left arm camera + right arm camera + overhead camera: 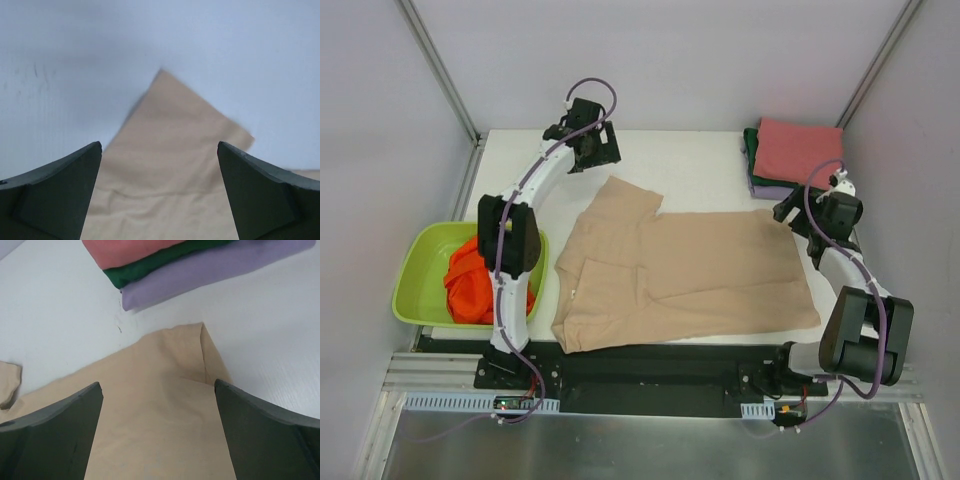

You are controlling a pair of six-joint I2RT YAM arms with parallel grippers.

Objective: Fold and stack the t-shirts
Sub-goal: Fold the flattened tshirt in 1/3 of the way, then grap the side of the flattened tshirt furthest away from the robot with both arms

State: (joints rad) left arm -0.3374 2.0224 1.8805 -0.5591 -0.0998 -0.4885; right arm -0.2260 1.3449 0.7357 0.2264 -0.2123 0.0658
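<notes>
A beige t-shirt (690, 270) lies spread on the white table, one sleeve pointing to the far left. My left gripper (595, 148) is open and empty above the table just beyond that sleeve (170, 150). My right gripper (798, 218) is open and empty over the shirt's far right corner (200, 355). Folded pinkish-red (798, 150), dark green (750, 145) and lavender (770, 188) t-shirts are stacked at the far right; they also show in the right wrist view (150, 262). An orange t-shirt (470, 285) lies crumpled in the basin.
A lime-green plastic basin (415, 285) sits at the table's left edge beside the left arm. Metal frame posts (440, 70) and white walls enclose the table. Bare white table (700, 170) lies between the shirt and the back wall.
</notes>
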